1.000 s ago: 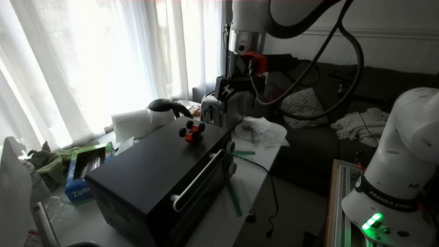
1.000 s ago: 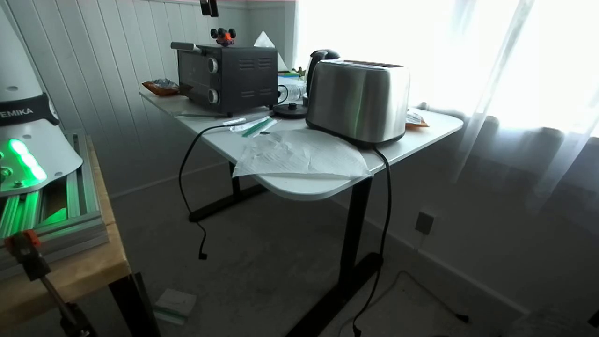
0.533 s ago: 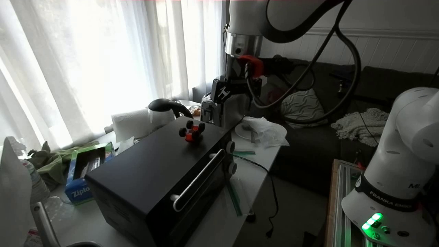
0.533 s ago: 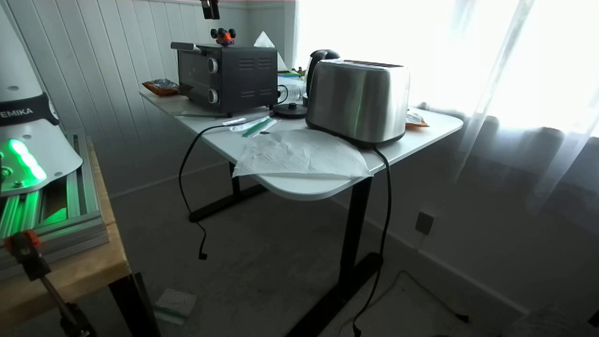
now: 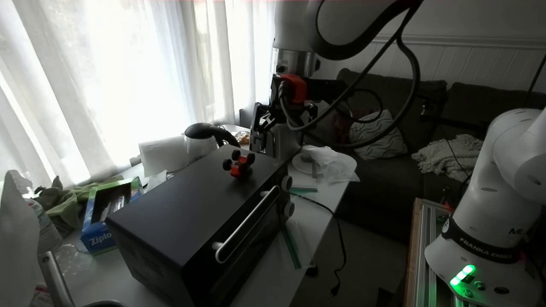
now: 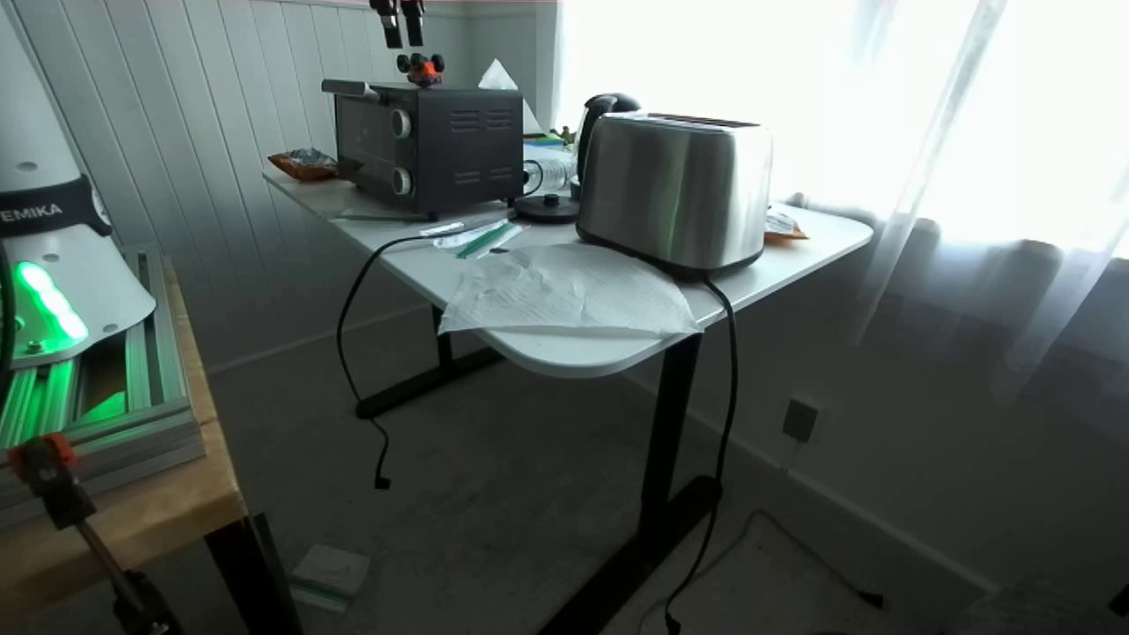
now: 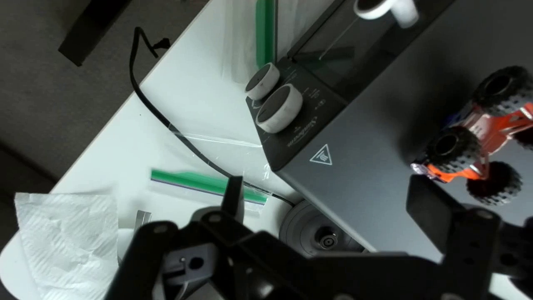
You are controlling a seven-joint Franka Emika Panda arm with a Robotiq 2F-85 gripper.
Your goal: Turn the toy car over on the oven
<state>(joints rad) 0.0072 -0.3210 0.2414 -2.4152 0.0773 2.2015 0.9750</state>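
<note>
Pincer (image 7: 327, 189), spread wide, hangs lower than before near the toy car (image 5: 239, 167) (wheels up on the oven (image 5: 187, 204)).

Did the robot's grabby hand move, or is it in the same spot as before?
Yes, down: in an exterior view, the gripper now hangs lower in the picture, closer to the oven's top than before; the oven stayed put.
</note>
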